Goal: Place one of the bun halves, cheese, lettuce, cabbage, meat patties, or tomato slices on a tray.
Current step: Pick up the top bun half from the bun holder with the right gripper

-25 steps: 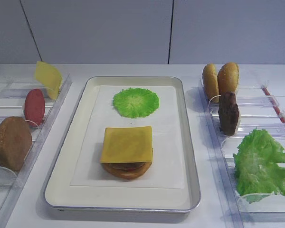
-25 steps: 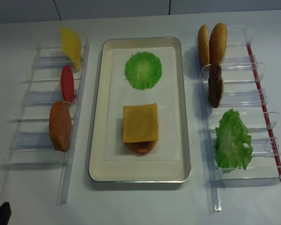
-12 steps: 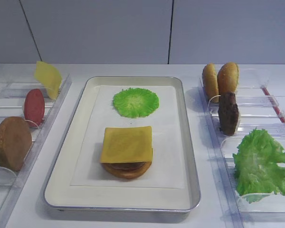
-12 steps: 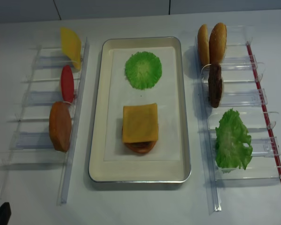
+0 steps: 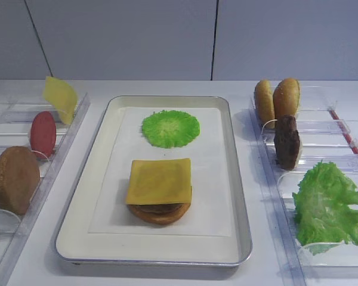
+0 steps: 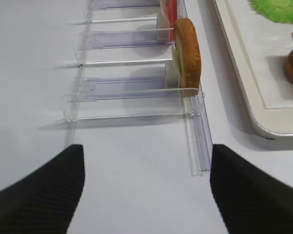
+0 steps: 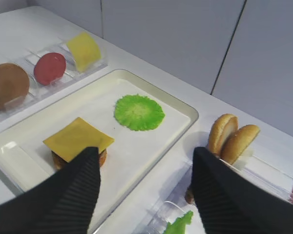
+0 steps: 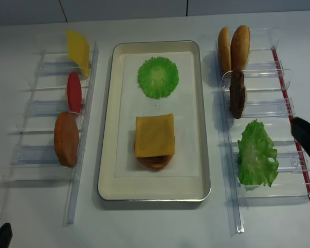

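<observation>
The silver tray (image 5: 101, 128) (image 8: 109, 103) lies in the middle, lined with white paper. On it rest a round green cabbage leaf (image 5: 170, 128) (image 8: 158, 77) and a cheese slice (image 5: 159, 180) (image 8: 154, 135) topping a patty and a bun bottom. The right rack holds two bun halves (image 5: 286, 98), a meat patty (image 5: 287, 143) and lettuce (image 5: 329, 205). A tomato slice (image 5: 43, 134) and more cheese (image 5: 61, 98) stand in the left rack. My right gripper (image 7: 145, 152) hovers open and empty over the right rack. My left gripper (image 6: 145, 156) is open over bare table.
A flat plain brown disc (image 5: 15, 179) (image 6: 188, 56) stands in the left clear rack (image 6: 122, 90). One dark right finger (image 8: 306, 137) shows at the right edge, over the right rack (image 8: 287, 108) near the lettuce. A red strip (image 8: 292, 124) runs along that rack.
A right gripper finger has come into the overhead view at the right edge, beside the lettuce. The food and the left gripper have not moved.
</observation>
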Controlling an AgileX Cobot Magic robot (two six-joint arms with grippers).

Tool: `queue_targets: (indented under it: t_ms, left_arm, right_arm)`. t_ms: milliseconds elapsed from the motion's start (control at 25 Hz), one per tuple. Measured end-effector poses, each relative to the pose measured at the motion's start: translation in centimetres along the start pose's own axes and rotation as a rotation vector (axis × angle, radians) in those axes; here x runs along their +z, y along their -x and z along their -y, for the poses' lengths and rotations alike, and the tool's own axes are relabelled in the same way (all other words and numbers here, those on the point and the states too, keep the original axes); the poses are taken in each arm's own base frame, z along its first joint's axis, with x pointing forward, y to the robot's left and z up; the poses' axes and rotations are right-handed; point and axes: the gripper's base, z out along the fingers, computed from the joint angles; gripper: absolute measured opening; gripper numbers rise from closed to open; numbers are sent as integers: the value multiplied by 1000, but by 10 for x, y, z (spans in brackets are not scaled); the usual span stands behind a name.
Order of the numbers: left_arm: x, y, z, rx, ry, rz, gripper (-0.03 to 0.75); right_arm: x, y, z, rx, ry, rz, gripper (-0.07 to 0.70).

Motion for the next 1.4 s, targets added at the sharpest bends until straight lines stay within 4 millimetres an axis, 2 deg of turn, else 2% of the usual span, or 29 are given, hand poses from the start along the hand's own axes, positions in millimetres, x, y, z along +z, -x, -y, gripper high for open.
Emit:
queue_targets:
  t_ms: [520,640,800,1000,1200,1400]
  left_arm:
    - [0,0,0,0,0,0,493]
    - [0,0,0,0,0,0,493]
    - [0,0,0,0,0,0,493]
    - [0,0,0,0,0,0,493]
    - [0,0,0,0,0,0,493]
    - [0,0,0,0,0,0,493]
  right_arm:
    - [69,32,40,65,233,-115,430]
    - [87,47,39,36,306,-117,430]
    - [123,60,29,-41,362,-126,430]
    - [171,65,26,-89,289,-188,430]
    - [201,62,44,-30,143,-292,431]
    - [230,47,62,89,-21,-456,431]
